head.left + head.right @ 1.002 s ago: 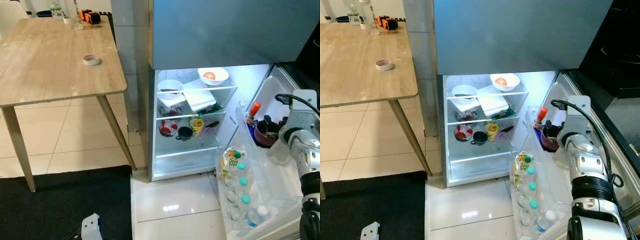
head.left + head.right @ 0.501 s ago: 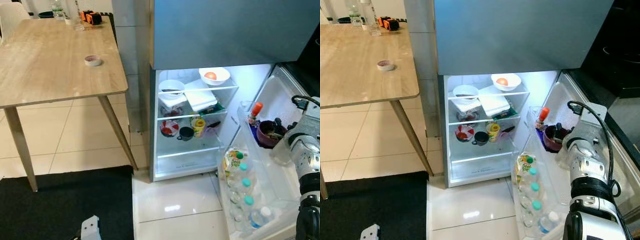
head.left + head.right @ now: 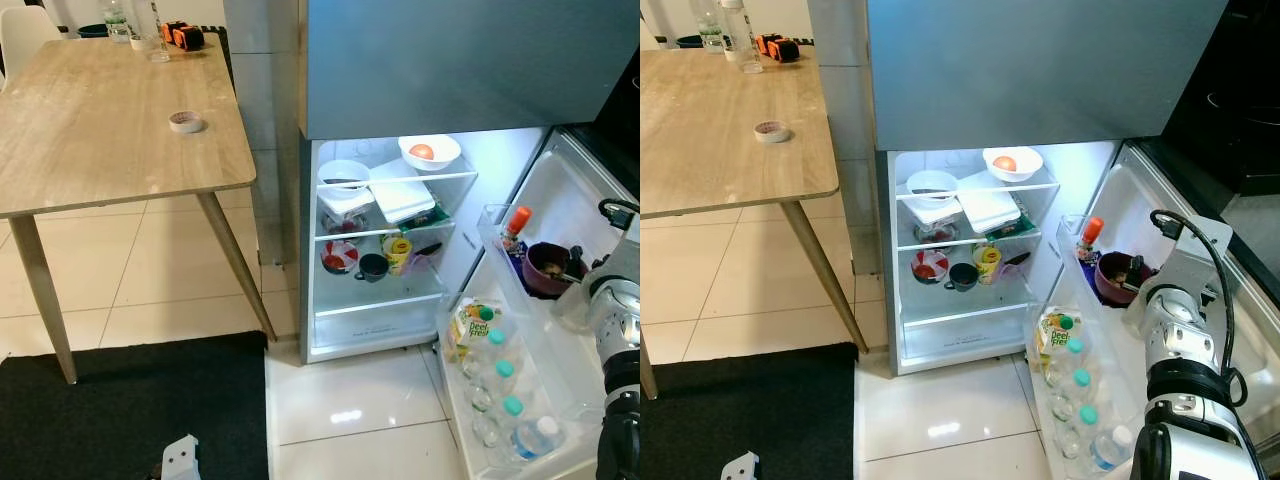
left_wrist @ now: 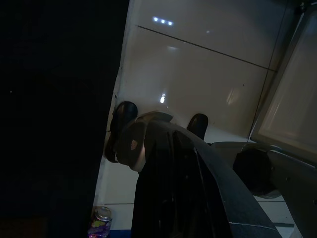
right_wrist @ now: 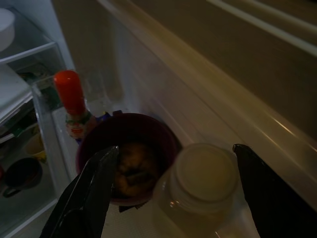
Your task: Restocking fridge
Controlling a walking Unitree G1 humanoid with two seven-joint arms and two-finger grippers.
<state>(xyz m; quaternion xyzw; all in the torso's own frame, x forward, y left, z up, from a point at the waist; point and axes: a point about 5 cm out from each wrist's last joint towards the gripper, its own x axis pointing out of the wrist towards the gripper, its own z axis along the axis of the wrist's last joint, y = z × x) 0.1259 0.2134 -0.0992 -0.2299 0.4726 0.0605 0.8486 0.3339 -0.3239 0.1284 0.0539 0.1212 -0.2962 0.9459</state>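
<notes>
The fridge (image 3: 380,250) stands open and lit, its door (image 3: 570,190) swung out to the right. Its upper door shelf holds a maroon bowl (image 3: 548,268), a red-capped sauce bottle (image 3: 514,228) and a clear jar (image 5: 203,176) with a pale lid. My right gripper (image 5: 173,151) is open at this shelf, its fingers (image 5: 89,193) spread wide to either side of the jar, the left one in front of the bowl, touching neither. The lower door shelf carries a juice carton (image 3: 470,325) and several teal-capped bottles (image 3: 500,390). My left arm hangs idle over dark floor.
Inside are a white bowl with an orange fruit (image 3: 428,152), stacked white dishes (image 3: 395,195), cups and a can (image 3: 372,262). A wooden table (image 3: 100,130) with a tape roll (image 3: 183,121) stands to the left. A black mat (image 3: 130,410) covers the near floor.
The fridge door has swung further open to the right, and my right arm has moved right with it. The door shelves and their contents shifted along.
</notes>
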